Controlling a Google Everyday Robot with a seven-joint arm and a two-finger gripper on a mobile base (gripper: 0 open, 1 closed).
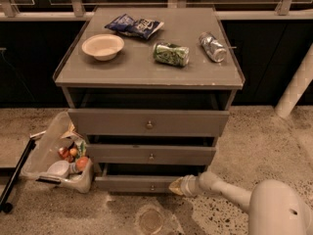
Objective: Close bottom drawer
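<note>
Bottom drawer [128, 183], tool [176, 186] at right edge

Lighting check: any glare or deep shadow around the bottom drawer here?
Camera view: dim warm light, no hard glare. Cabinet top is brightest, with a slight sheen on the silver can. Gaps above the drawer fronts are black. The bottom drawer front is dim, and the pale tool at its right end stands out.

Dim, warm light is seemingly falling from above, brightening the cabinet top [137, 73]; shadow is pooling low down, where the gripper [177, 186] is sitting at the bottom drawer [126, 183].
</note>
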